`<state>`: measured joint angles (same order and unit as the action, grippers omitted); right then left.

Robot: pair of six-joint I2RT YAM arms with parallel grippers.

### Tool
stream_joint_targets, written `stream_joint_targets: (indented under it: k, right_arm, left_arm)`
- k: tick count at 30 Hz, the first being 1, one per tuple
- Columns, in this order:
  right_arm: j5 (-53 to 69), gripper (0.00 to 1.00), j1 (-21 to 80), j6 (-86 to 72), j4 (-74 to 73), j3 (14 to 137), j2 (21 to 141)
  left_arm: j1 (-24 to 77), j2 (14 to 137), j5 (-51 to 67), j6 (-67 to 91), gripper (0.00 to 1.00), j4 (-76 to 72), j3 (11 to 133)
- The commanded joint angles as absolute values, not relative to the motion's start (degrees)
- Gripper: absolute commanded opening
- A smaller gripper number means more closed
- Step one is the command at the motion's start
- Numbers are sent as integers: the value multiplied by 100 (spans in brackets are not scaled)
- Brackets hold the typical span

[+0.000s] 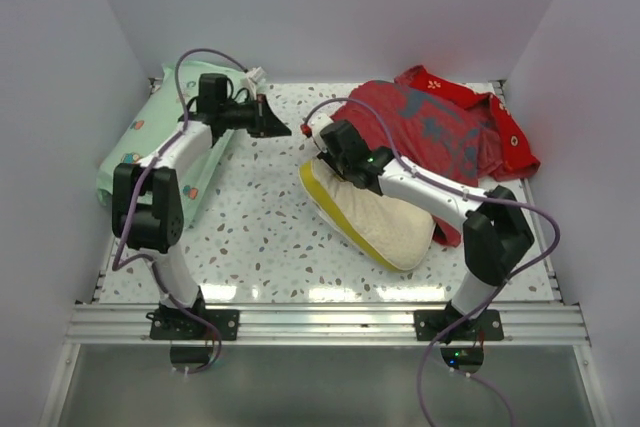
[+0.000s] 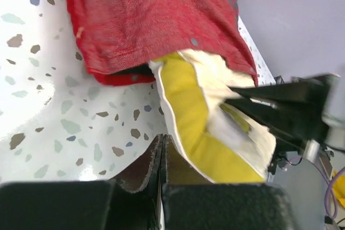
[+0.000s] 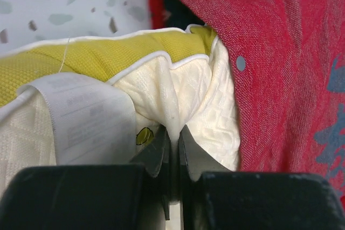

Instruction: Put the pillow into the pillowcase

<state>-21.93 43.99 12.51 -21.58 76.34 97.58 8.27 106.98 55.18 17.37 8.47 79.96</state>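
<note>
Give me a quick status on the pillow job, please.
Left tool shut, empty, over the table. Right tool shut on the pillow. Pillow mostly out, one end under the pillowcase rim. Green pillow far left, out of the way.

A green pillow [image 1: 132, 147] lies along the left edge of the speckled table [image 1: 262, 222], beside the white wall [image 1: 60, 97].

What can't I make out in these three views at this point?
- Top view: the pillow's far end, under the right arm and the pillowcase.
- Top view: part of the green pillow, behind the left arm.
- Right wrist view: the white tag's print, too blurred to read.
- Right wrist view: inside the pillowcase opening, lost in shadow.
</note>
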Motion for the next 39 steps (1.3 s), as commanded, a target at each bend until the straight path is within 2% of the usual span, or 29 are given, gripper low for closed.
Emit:
stream_joint_targets:
  k: [1, 5, 8, 9, 10, 13, 14, 18, 19, 20, 22, 23, 24, 25, 27, 32, 39]
  right_arm:
    - [-3181, 0, 4140, 1617, -1408, 7471, 9966]
    - [-3551, 0, 3921, 1486, -1414, 7775, 10196]
    - [-2700, 0, 4059, 1196, -1722, 8024, 9845]
    - [-2246, 0, 4104, 1143, -1879, 8120, 9835]
    - [-2041, 0, 4139, 1056, -2194, 8199, 9844]
    - [-1451, 0, 4350, 564, -2530, 8472, 9957]
    - [-1363, 0, 4507, 319, -2592, 8621, 10002]
    - [-1038, 0, 4711, -403, -2821, 9341, 10668]
    - [-820, 4, 4711, -430, -3274, 9656, 11096]
    - [-774, 19, 4685, -335, -3626, 10451, 11344]
    - [-573, 37, 4571, -177, -4172, 10967, 11522]
    - [-510, 59, 4379, -71, -4140, 11064, 11427]
    - [-484, 68, 4281, -27, -4027, 11005, 11321]
    - [-510, 73, 4202, 52, -3808, 10952, 11120]
    - [-1018, 74, 4140, 456, -3692, 10960, 11127]
    - [-1836, 71, 4070, 773, -3542, 11529, 12081]
    - [-1505, 77, 4043, 809, -3015, 12207, 13086]
  left_arm:
    - [502, 10406, 5915, 1504, 0, 1572, 7867]
    - [282, 10240, 5880, 1196, 0, 1968, 7752]
    - [237, 10152, 5766, 783, 1, 1978, 7586]
    - [237, 10082, 5766, 817, 14, 1760, 7307]
    - [237, 9898, 5748, 1087, 39, 1471, 7112]
    - [246, 9564, 5748, 1973, 65, 21, 6233]
    - [237, 9528, 5748, 2152, 66, -565, 6075]
    - [106, 9589, 5643, 2277, 69, -151, 5881]
    - [71, 9484, 5634, 2207, 69, -97, 5784]
    - [44, 9396, 5599, 2110, 70, 182, 5705]
    - [-157, 9081, 5423, 1873, 71, 377, 5468]
    - [-228, 8975, 5405, 1829, 71, 474, 5388]
    - [-368, 8887, 5336, 1793, 71, 518, 5266]
    - [-421, 8729, 5309, 1732, 72, 545, 5204]
    - [-466, 8623, 5204, 1662, 73, 571, 5081]
    - [-457, 8674, 5063, 1758, 74, 273, 4869]
    - [-466, 8675, 4922, 1539, 77, 298, 4860]
